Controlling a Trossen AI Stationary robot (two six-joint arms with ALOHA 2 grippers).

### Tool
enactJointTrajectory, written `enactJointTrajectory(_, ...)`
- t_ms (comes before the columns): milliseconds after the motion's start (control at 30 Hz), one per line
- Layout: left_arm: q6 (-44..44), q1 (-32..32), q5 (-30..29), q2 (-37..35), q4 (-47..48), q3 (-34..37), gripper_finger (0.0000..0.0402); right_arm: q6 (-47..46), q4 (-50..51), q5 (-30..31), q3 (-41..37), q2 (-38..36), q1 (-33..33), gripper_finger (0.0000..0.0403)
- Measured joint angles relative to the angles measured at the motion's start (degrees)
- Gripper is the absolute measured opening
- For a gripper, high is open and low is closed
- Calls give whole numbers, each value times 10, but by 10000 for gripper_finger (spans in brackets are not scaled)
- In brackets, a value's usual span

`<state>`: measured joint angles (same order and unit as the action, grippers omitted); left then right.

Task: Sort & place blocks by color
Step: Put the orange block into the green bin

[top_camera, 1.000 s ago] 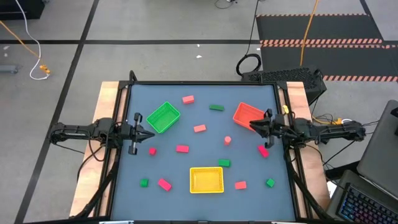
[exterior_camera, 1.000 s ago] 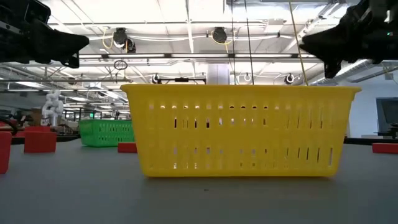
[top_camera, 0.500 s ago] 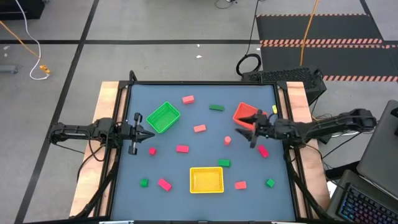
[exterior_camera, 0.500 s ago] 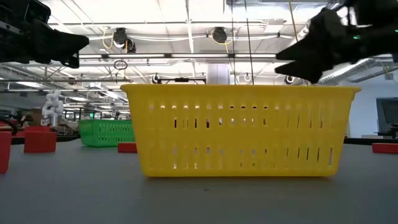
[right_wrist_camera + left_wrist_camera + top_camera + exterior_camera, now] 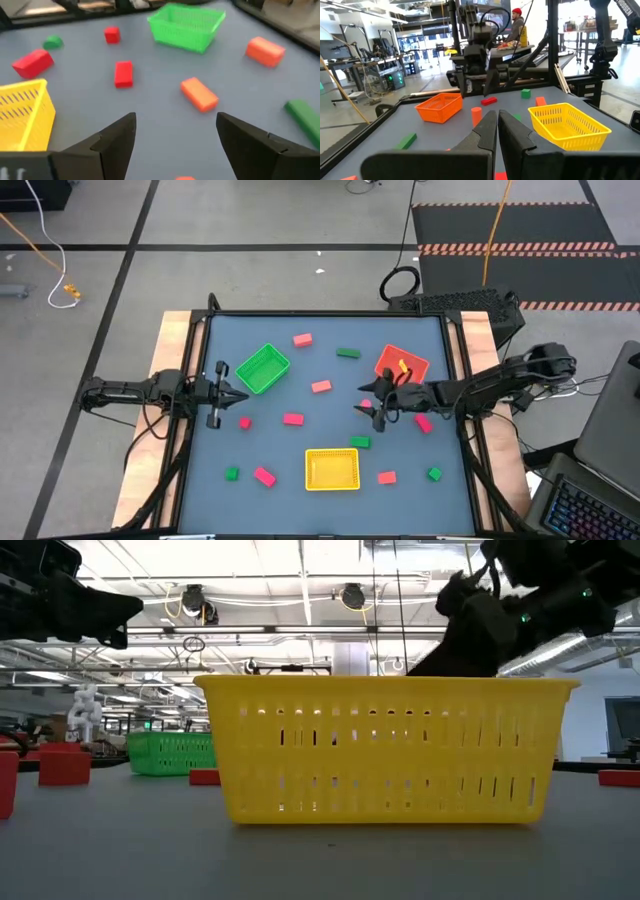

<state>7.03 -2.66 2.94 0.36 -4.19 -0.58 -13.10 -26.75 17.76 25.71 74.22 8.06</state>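
Grey-blue table top [image 5: 300, 385] in a pale wooden frame, set on a grey concrete floor with black tape lines; workshop hall beyond, ceiling lights, a person at a far bench. On the surface: green tray [image 5: 262, 369], red tray [image 5: 401, 365], yellow tray [image 5: 332, 469], with blocks scattered between.

Right gripper [image 5: 372, 406] out over the middle, fingers [image 5: 118, 134] spread wide, gripping nothing. Just beside its tips, a short red block [image 5: 367, 404]; ahead of it, a salmon block [image 5: 199, 94] and a red block [image 5: 123, 74].

Left gripper [image 5: 240, 396] at its own edge beside the green tray, pinched shut, empty.
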Motion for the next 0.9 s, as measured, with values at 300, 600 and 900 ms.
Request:
enactJointTrajectory(300,0,0,0,0,0,0,21,-32,35,0,-11,10,29,290)
enactJointTrajectory(600,0,0,0,0,1,0,21,-56,10,21,-50,10,29,286)
enactJointTrajectory(900,0,0,0,0,1,0,21,-51,5,49,-61,10,29,286)
